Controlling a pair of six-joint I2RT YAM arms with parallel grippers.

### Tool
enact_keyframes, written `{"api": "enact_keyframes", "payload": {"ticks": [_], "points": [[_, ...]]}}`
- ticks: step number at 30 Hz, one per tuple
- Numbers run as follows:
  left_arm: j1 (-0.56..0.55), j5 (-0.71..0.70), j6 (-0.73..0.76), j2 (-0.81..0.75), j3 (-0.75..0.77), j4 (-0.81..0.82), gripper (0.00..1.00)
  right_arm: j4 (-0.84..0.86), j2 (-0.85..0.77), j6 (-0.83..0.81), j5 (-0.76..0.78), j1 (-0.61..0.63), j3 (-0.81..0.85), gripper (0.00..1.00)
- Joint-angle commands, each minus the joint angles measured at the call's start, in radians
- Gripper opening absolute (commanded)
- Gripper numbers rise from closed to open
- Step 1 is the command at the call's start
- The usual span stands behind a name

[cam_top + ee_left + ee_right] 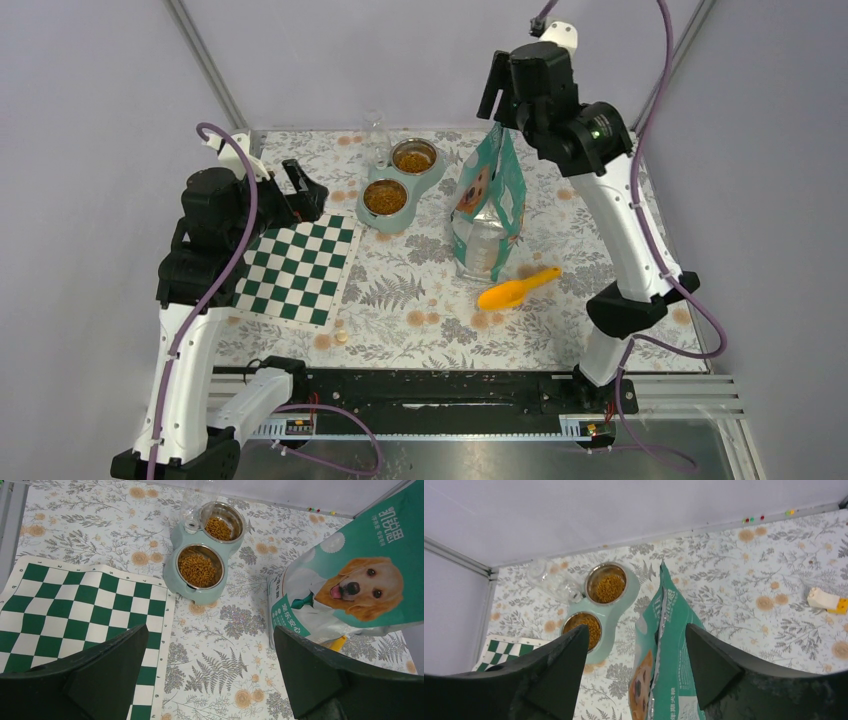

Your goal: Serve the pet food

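Standing upright mid-table, pouch [488, 205] touches nothing but the cloth. Right gripper [636, 628] hangs above its top, jaws apart, holding nothing. Left gripper [211, 629] spread wide, empty. Kibble [385, 198] fills 2 bowls [436, 158].

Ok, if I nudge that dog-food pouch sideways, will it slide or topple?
Probably topple: the pouch stands tall on a narrow base. Its creased film walls look soft, so they'd likely buckle rather than push stiffly. The top looks open, so a fall might spill.
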Motion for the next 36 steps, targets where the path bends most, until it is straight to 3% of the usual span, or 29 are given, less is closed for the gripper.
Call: {"api": "enact_keyframes", "payload": {"ticks": [1, 7, 11, 17, 22, 36], "points": [[-0.003, -0.009, 0.010, -0.007, 0.006, 0.057, 0.99, 0.087, -0.056, -0.040, -0.061, -0.047, 0.005, 0.79], [-0.003, 0.091, -0.029, 0.019, 0.006, 0.094, 0.99, 0.086, -0.149, 0.003, -0.231, -0.106, -0.129, 0.76], [-0.003, 0.190, -0.083, 0.059, 0.001, 0.142, 0.97, 0.074, -0.206, 0.039, -0.329, -0.106, -0.224, 0.62], [-0.004, 0.333, -0.216, 0.097, -0.036, 0.283, 0.88, 0.002, -0.265, 0.141, -0.336, -0.108, -0.314, 0.42], [-0.028, 0.381, -0.275, 0.129, -0.047, 0.358, 0.75, 0.020, -0.313, 0.185, -0.366, -0.108, -0.415, 0.38], [-0.146, 0.375, -0.356, 0.229, -0.006, 0.490, 0.72, 0.082, -0.326, 0.232, -0.408, -0.108, -0.509, 0.31]]}}
